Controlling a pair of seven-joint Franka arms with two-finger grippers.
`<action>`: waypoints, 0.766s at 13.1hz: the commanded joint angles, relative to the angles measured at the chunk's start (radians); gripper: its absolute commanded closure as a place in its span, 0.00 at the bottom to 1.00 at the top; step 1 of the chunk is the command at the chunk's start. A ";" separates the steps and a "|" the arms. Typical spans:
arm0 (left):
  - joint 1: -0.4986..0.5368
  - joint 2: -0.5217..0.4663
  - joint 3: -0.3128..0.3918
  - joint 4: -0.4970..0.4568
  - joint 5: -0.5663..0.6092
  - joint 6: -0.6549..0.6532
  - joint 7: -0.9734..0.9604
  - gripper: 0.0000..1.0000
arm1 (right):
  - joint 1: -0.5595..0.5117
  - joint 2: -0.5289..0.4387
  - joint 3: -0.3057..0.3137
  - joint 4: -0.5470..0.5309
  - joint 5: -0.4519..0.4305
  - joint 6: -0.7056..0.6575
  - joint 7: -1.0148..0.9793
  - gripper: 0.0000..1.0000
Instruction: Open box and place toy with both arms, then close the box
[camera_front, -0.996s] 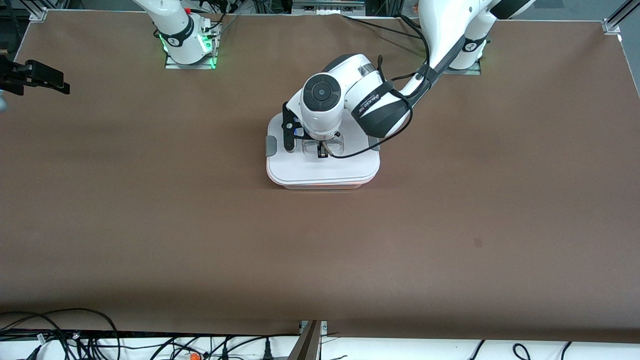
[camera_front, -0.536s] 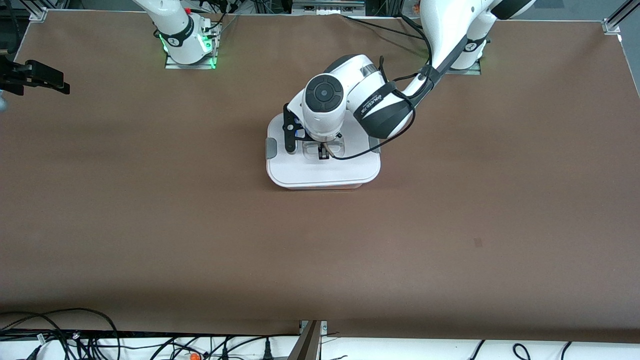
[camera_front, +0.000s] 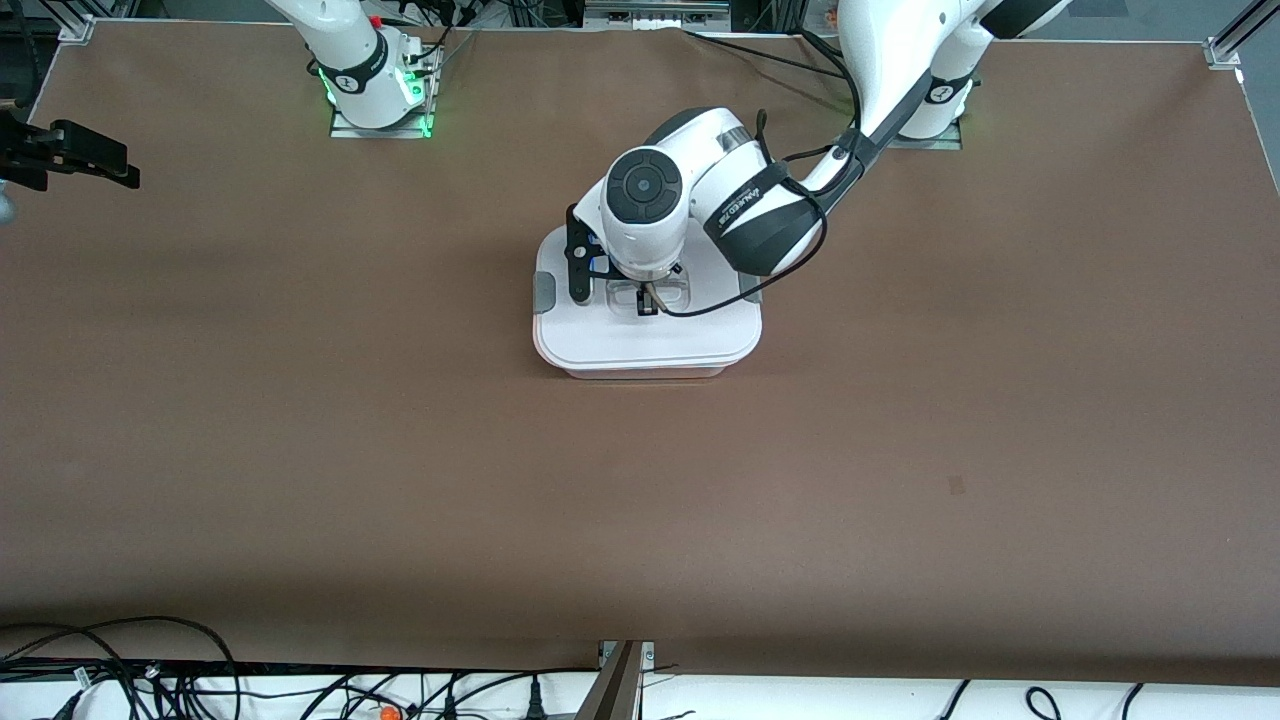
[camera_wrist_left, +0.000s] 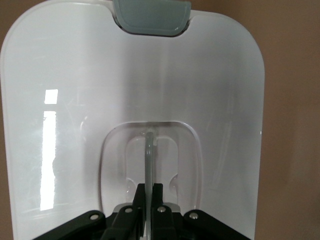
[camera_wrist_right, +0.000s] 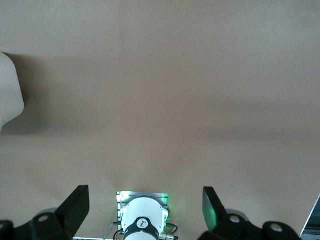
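The box (camera_front: 650, 340) stands in the middle of the table with its white lid on the pinkish base (camera_front: 645, 372). A grey clip (camera_front: 542, 294) shows at the lid's side toward the right arm's end. My left gripper (camera_front: 647, 305) is down in the lid's recessed centre and shut on the thin upright handle (camera_wrist_left: 150, 150). In the left wrist view the lid (camera_wrist_left: 75, 100) fills the picture, with a grey clip (camera_wrist_left: 151, 17) at its edge. My right gripper (camera_front: 100, 160) waits open and empty in the air over the table's edge at the right arm's end. The toy is out of view.
The right arm's base (camera_front: 375, 85) and the left arm's base (camera_front: 935, 100) stand along the table's back edge. The left arm's cable (camera_front: 740, 295) loops over the lid. Cables (camera_front: 150, 670) lie past the table's front edge. A corner of the box (camera_wrist_right: 10, 90) shows in the right wrist view.
The lid, held by my left gripper, has hardly moved; about as much of the pinkish base shows under its front edge as before. The right arm has not moved.
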 joint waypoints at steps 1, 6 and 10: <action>-0.020 0.011 0.002 0.017 0.003 -0.014 -0.015 1.00 | -0.002 -0.012 0.003 -0.015 -0.002 0.010 0.008 0.00; -0.013 0.013 0.003 0.020 0.000 -0.008 -0.013 1.00 | -0.002 -0.013 0.003 -0.015 -0.001 0.010 0.008 0.00; -0.011 0.014 0.003 0.021 -0.001 -0.005 -0.015 1.00 | -0.002 -0.013 0.003 -0.015 0.001 0.010 0.008 0.00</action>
